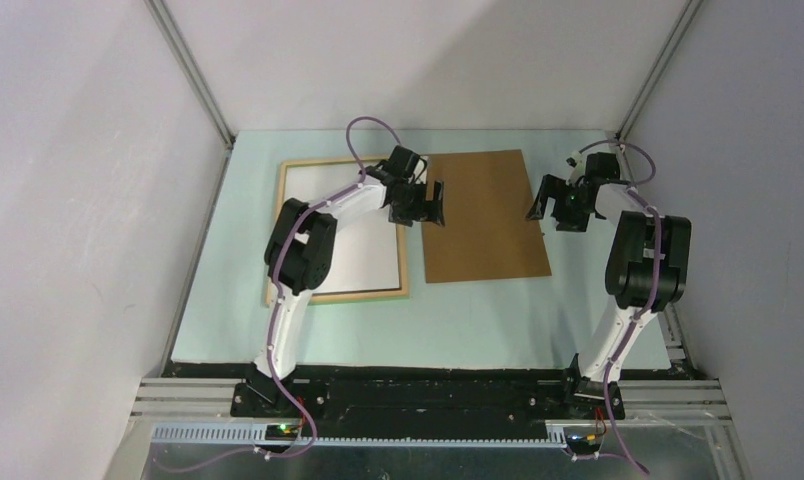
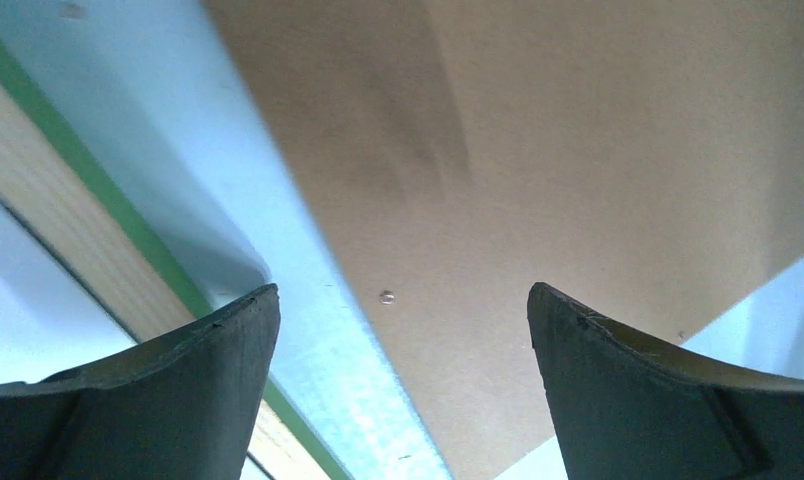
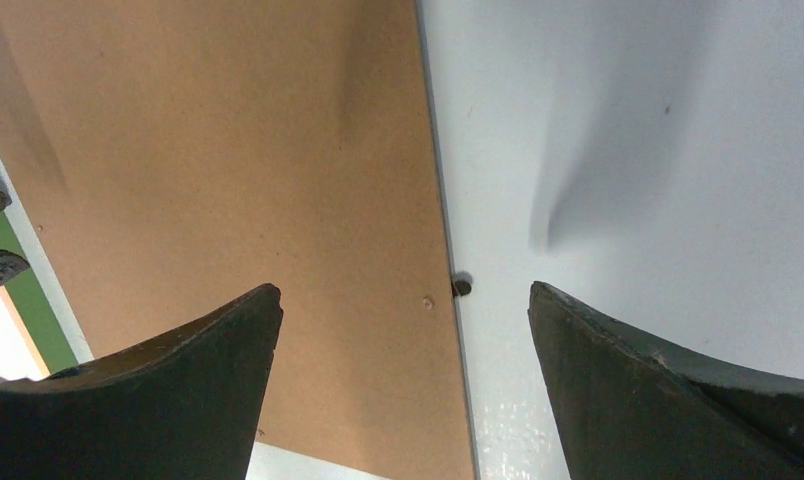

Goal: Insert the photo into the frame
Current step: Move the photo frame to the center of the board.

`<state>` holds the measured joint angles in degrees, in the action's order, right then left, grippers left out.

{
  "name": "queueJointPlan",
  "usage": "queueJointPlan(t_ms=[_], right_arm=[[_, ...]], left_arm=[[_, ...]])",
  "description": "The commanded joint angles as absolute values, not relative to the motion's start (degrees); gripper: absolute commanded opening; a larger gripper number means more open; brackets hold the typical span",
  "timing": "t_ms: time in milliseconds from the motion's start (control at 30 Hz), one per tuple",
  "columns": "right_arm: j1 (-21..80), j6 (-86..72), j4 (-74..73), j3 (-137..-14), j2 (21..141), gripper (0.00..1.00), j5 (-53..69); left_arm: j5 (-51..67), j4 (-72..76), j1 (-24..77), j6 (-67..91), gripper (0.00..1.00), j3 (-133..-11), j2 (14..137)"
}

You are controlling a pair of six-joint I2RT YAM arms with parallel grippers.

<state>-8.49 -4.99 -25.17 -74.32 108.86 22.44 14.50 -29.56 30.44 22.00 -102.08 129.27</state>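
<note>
**Top view.** The frame (image 1: 402, 262) lies flat in the left half of the picture. It is a thin rectangle with narrow rails of pale, bare wood. Its opening shows only a smooth, plain white inside. Just to the right, apart from the frame, lies the photo, a brown board (image 1: 483, 215). It is matte, like cardboard, and set slightly askew on the pale green table (image 1: 378, 330). The left gripper (image 1: 425, 212) hangs over the gap between frame and board with its jaws spread and nothing between them. The right gripper (image 1: 550, 212) hangs over the board's right edge, also spread and empty.

**Left wrist view.** The left gripper (image 2: 403, 300) shows two dark, curved fingers (image 2: 208, 370) standing wide apart at the bottom. The board (image 2: 578, 150) fills the upper right. It has a fine, dull fibre surface and a tiny round dot near its edge. A strip of table (image 2: 208, 150) runs diagonally beside it. At the far left is the frame (image 2: 68, 235), grainy light wood with a green stripe along its outer side. The frame's white inside is a pale patch in the lower left.

**Right wrist view.** The right gripper (image 3: 403, 295) is spread wide and holds nothing. The board (image 3: 228, 150) covers the left half and the smooth, pale table (image 3: 628, 150) the right. A small dark nub sits at the board's edge. A green sliver of frame (image 3: 23, 300) shows at the left margin.
</note>
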Motion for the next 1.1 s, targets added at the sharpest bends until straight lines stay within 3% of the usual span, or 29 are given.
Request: queueJointPlan(t_ms=[0,533,1067], right_arm=[[-8.6,-5.3,-26.2,-80.8,111.2,0.98,23.8],[-8.5,-6.4,-36.2,-99.2,127.6,0.98,33.3],[-8.0,-8.2,-35.6,-97.5,129.2,0.97,39.5]], left_arm=[[11.0,-30.7,28.5,22.1,1.0,-101.0,126.6],[15.7,-30.7,29.4,24.6,1.0,-105.8,131.5],[15.7,-30.5,32.0,30.1,1.0,-102.0,130.0]])
